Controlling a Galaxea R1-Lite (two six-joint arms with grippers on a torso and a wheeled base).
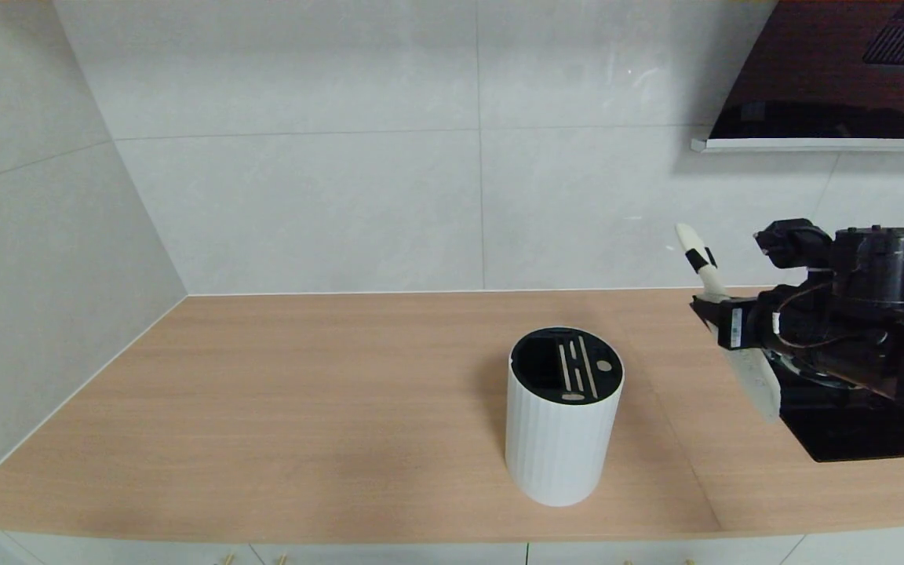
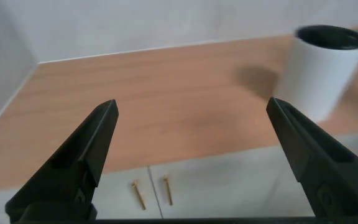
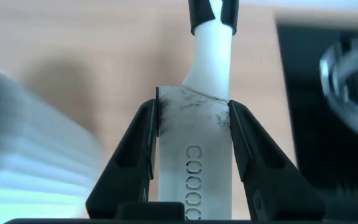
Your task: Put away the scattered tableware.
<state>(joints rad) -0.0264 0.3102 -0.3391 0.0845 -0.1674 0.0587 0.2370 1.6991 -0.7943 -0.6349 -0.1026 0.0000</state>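
A white ribbed holder [image 1: 563, 416] with a black slotted top stands upright on the wooden counter [image 1: 303, 392]. To its right, above the counter, my right gripper [image 1: 723, 318] is shut on a white knife [image 1: 750, 369] with a cream handle [image 1: 699, 259] pointing up and back. In the right wrist view the black fingers [image 3: 138, 162] clamp the white blade [image 3: 193, 162] near the handle [image 3: 213, 46]. My left gripper [image 2: 191, 162] stands open and holds nothing, out past the counter's front edge, with the holder [image 2: 319, 68] farther off.
A black cooktop [image 1: 868, 428] lies in the counter at the right, under my right arm, and a dark range hood [image 1: 836, 86] hangs above it. Tiled walls close the back and left. Cabinet doors with gold handles [image 2: 151, 190] sit below the counter front.
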